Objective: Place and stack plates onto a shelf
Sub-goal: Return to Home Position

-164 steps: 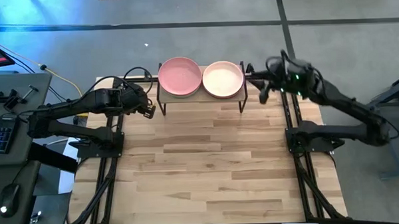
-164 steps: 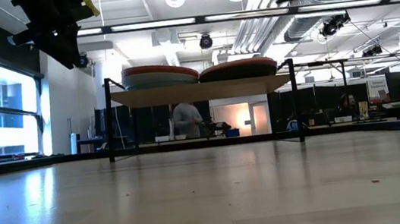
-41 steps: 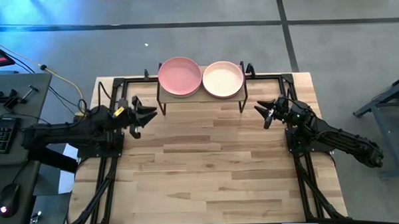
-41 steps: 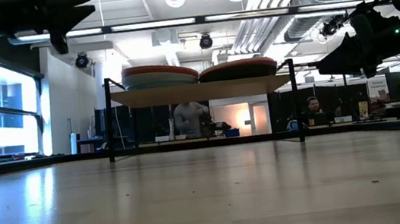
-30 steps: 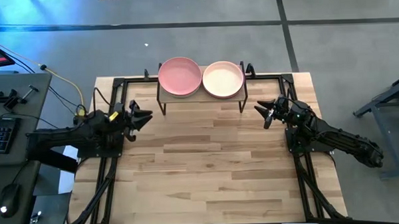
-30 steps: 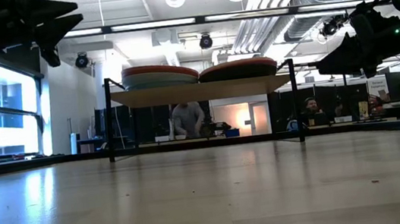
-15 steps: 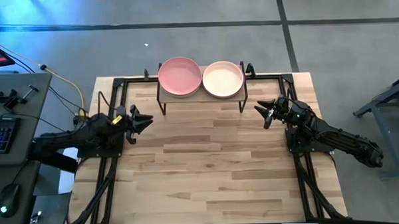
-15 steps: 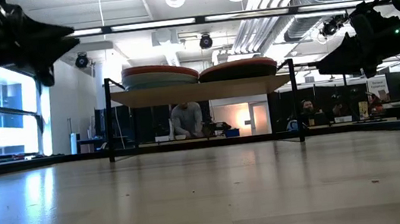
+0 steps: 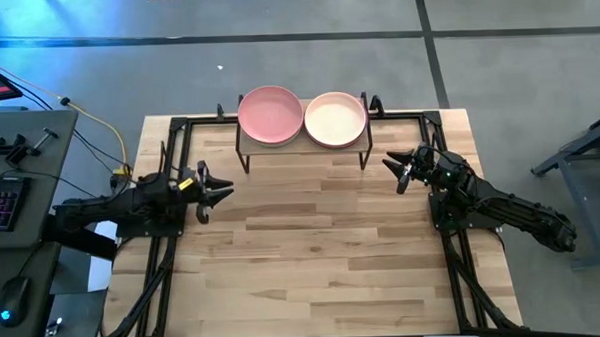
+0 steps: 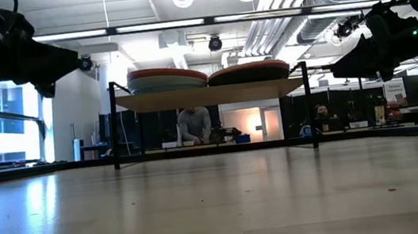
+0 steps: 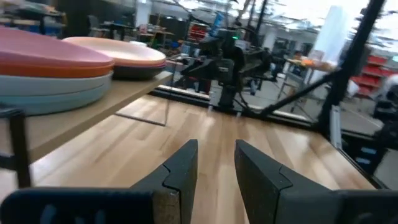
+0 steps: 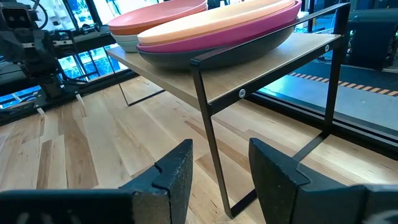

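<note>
I am holding my left gripper (image 9: 209,189) open at eight o'clock from the shelf (image 9: 304,147) carrying the stacked plates (image 9: 270,115), and my right gripper (image 9: 398,172) open at four o'clock.

Parted left gripper (image 11: 214,150) near stacked plates (image 11: 56,65)

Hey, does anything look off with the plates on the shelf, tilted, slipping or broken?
Nothing stands out. The pink-topped stack and cream-topped stack sit level on the shelf; the left gripper and right gripper are open, empty, clear of it.

open tabletop (image 9: 313,250), shelf (image 10: 206,96) at back
</note>
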